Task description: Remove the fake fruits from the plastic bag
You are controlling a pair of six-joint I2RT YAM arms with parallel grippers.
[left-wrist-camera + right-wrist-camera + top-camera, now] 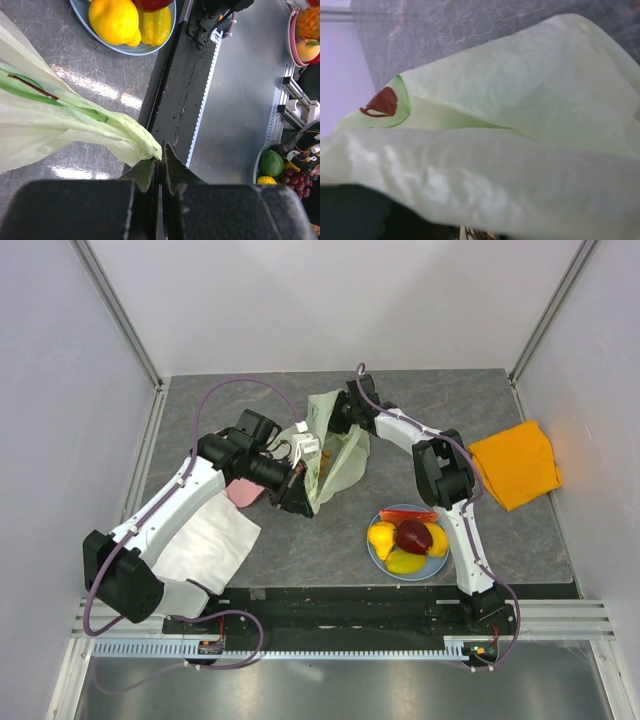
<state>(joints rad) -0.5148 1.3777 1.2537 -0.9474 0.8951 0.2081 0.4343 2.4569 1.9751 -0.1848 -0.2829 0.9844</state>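
Bag [335, 455] crumpled on surface [250, 400] behind plate [373, 554] of fruits [412, 536].
Left jaws are clamped on its corner; right jaws sit buried in film, state impossible to tell.

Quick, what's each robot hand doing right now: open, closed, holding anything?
Left hand: closed, pinching the plastic bag.
Right hand: at the plastic bag, its fingers hidden by it; cannot tell.
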